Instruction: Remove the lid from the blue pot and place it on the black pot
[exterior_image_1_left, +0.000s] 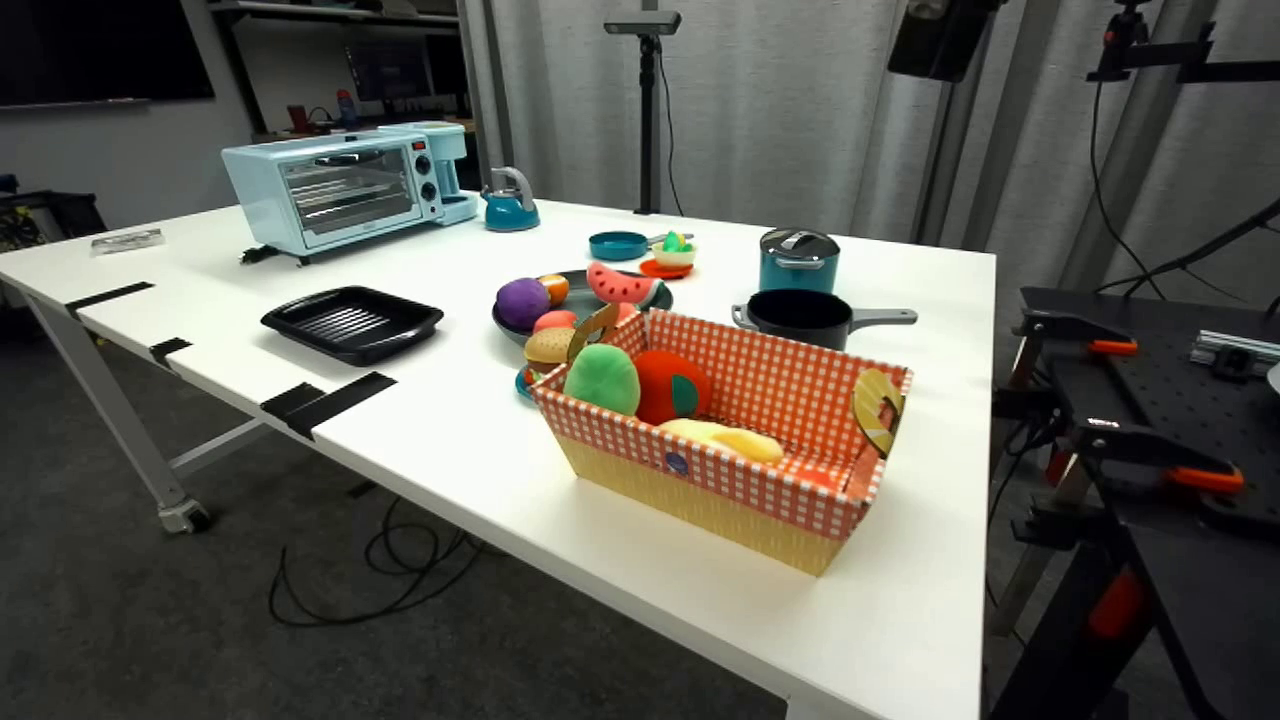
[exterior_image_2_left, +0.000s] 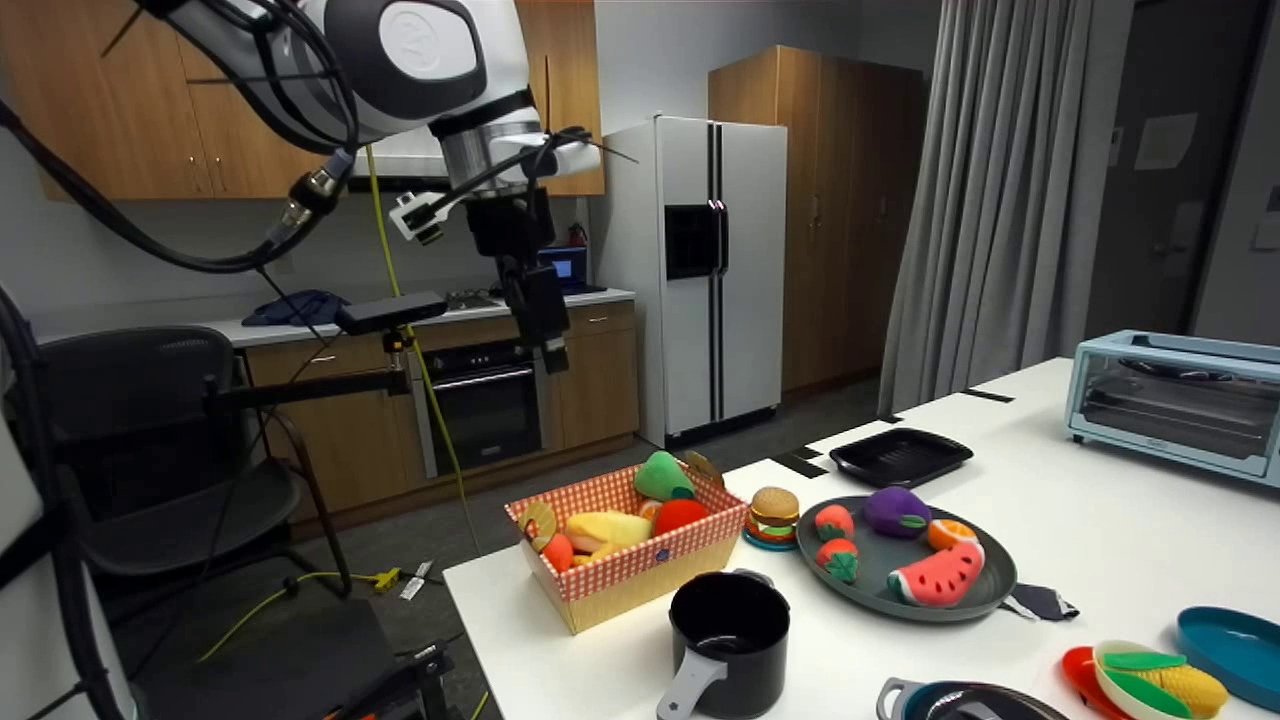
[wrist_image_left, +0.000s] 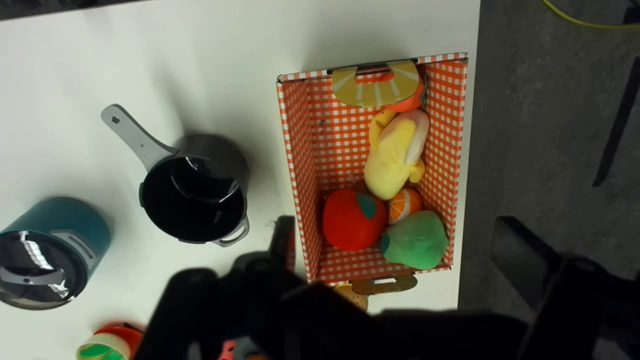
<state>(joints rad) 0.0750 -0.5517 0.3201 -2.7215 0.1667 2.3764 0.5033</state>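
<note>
My fingers (wrist_image_left: 522, 255) are wide apart. In the wrist view I look through the gap onto the basket (exterior_image_1_left: 700, 505), one finger showing just outside a long wall of it, the other well outside the opposite wall, against the floor (wrist_image_left: 540, 125). In both exterior views I hang well above the basket.

Lid (exterior_image_1_left: 800, 243): dark, grey handle across the top — seated on the blue pot (exterior_image_1_left: 797, 280), not yet lifted off. That pot stands upright on the counter (exterior_image_1_left: 940, 500), out from the basket's long side and well apart from it. Between it and the basket, the black pot (exterior_image_2_left: 745, 655), also upright, just beside that long wall, with a strip of counter showing in the gap. Its long grey handle points away from the basket. From the wrist I see down into its dark inside.

In the basket: a green fruit (wrist_image_left: 417, 240) and a red fruit (wrist_image_left: 354, 220) side by side at one end, a small orange (wrist_image_left: 404, 204) beside them, a banana (wrist_image_left: 392, 157) along the wall farther from the pots, part of a red berry (wrist_image_left: 407, 103) at the opposite end.

Toy burger (exterior_image_2_left: 773, 515) just outside the basket's green-fruit end. Farther out from that end, a big dark plate (exterior_image_2_left: 870, 590) carrying a purple fruit (exterior_image_2_left: 893, 512), a watermelon slice (exterior_image_2_left: 938, 575) and strawberries (exterior_image_2_left: 840, 560). Black tray (exterior_image_1_left: 355, 325) off that end too, well apart. Also well apart from the basket: a bowl (exterior_image_1_left: 672, 258) and a teal pan (exterior_image_1_left: 617, 246). Farthest from it — toaster oven (exterior_image_1_left: 345, 195) and kettle (exterior_image_1_left: 512, 212).
</note>
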